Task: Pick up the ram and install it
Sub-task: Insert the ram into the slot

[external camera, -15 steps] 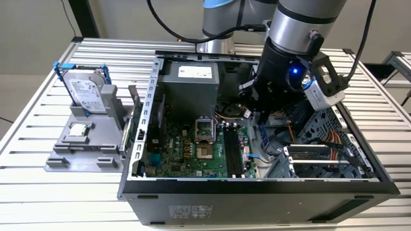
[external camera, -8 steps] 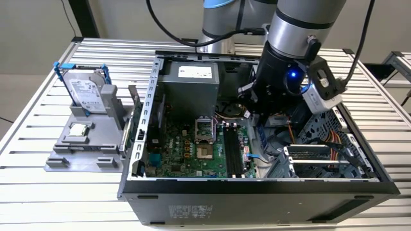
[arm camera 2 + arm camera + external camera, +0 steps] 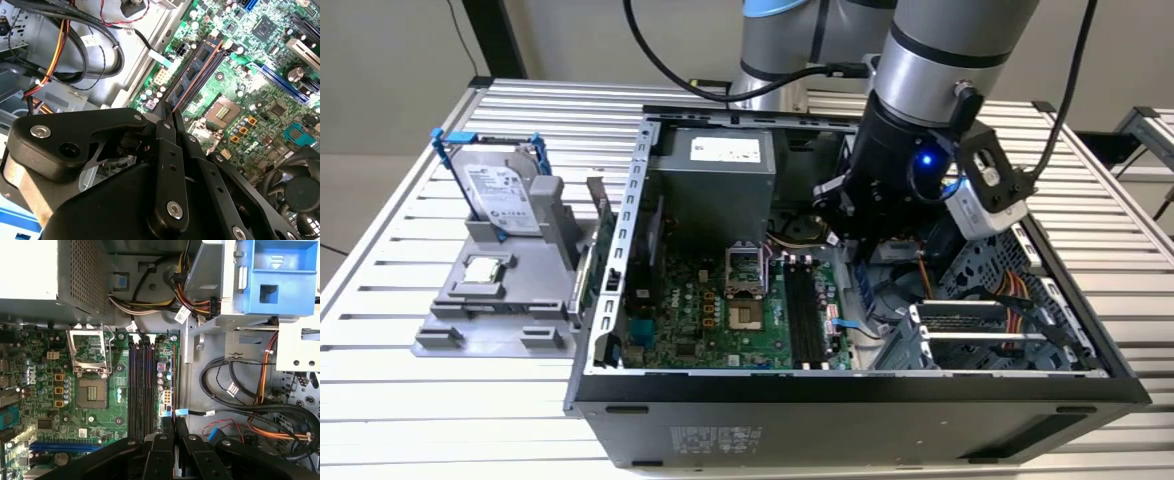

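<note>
One claw [image 3: 172, 112], fingers pressed together on the upright ram [image 3: 192, 70], hangs low beside the motherboard's black slots [image 3: 141, 385], edge not yet aligned for seating.

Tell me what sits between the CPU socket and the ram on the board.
Long black memory slots run side by side between the ram and the CPU socket; they look empty. This shows in the second wrist view.
</note>
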Controlling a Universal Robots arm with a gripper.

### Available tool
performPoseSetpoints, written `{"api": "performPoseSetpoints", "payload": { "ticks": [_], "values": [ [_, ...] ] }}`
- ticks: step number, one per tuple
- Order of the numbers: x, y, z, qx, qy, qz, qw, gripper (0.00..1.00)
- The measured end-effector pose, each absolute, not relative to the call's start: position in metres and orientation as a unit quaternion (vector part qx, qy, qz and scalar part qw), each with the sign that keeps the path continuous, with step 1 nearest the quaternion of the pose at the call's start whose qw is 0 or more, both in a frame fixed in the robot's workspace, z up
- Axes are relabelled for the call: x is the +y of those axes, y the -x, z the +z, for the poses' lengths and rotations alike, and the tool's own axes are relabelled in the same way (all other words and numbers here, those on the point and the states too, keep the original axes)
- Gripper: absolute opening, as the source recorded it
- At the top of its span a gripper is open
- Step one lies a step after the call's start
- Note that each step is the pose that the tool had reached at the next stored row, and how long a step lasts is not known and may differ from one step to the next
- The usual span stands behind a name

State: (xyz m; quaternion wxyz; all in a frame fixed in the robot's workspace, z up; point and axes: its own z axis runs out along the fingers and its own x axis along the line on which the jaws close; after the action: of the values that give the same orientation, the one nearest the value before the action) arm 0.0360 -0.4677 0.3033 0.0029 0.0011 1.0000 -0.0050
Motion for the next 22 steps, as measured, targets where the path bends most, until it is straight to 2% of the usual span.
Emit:
{"api": "performPoseSetpoints", "payload": {
  "ticks": [22],
  "values": [
    [-0.47,-0.034,0.292,1.0,-0.012,-0.005,0.002,0.0]
  ]
}}
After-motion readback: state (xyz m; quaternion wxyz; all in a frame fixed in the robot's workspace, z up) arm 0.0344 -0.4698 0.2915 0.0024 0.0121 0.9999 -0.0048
